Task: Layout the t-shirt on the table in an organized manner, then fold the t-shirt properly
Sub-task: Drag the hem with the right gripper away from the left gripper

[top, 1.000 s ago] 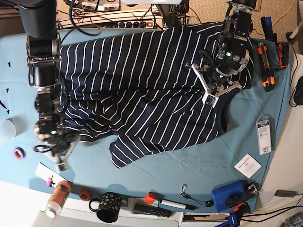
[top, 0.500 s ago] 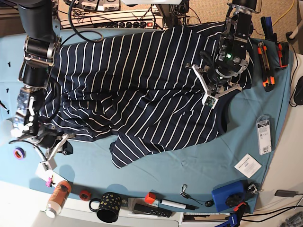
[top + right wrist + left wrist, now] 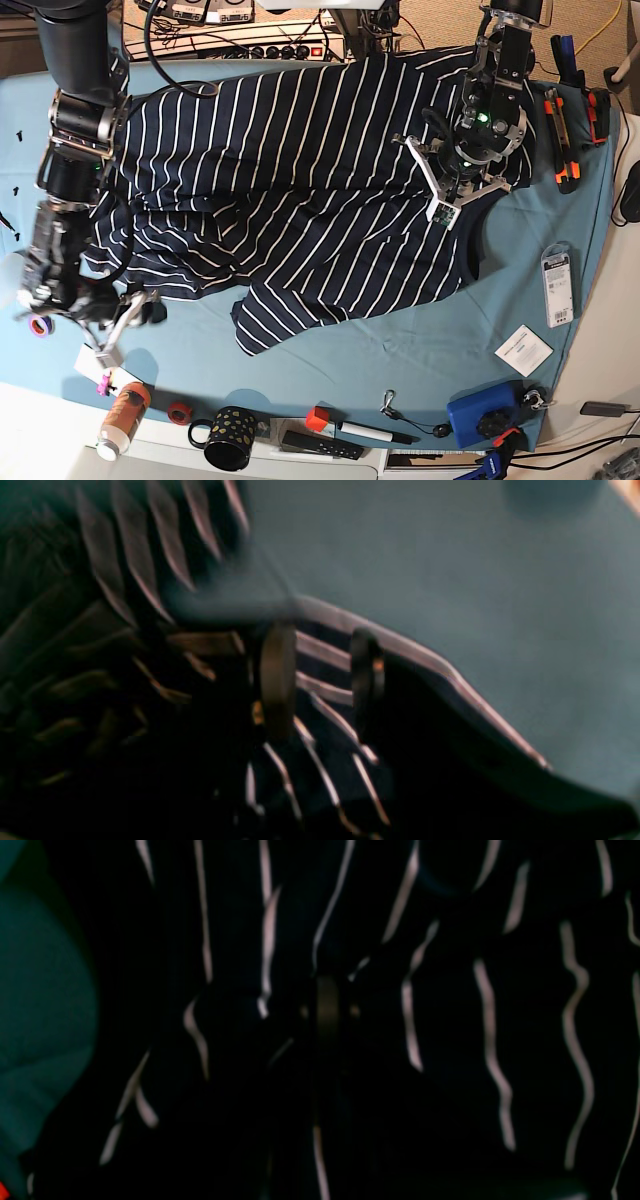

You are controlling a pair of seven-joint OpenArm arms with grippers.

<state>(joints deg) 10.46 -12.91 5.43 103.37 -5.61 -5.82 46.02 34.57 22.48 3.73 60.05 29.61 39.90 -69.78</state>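
The navy white-striped t-shirt (image 3: pixel 300 180) lies spread over the teal table (image 3: pixel 400 340), its lower edge still rumpled and one flap folded at the front middle. My left gripper (image 3: pixel 468 170) holds the shirt up near the collar on the view's right. In the left wrist view it (image 3: pixel 327 1005) is shut, with stripes of the t-shirt (image 3: pixel 490 1040) bunching into it. My right gripper (image 3: pixel 140 312) hangs at the shirt's lower left corner. In the right wrist view its jaws (image 3: pixel 322 677) stand apart over the hem of the t-shirt (image 3: pixel 100 580), with bare table (image 3: pixel 450 555) beyond.
Along the front edge stand an orange bottle (image 3: pixel 122 415), a black mug (image 3: pixel 230 438), a marker (image 3: pixel 370 432) and a blue box (image 3: pixel 485 415). A purple tape roll (image 3: pixel 40 323) lies by the right gripper. Orange-handled tools (image 3: pixel 560 140) and a package (image 3: pixel 557 285) lie at the right.
My right arm swung outward to the left, drawing the shirt's lower left edge with it, and its jaws have opened. The left arm has stayed put.
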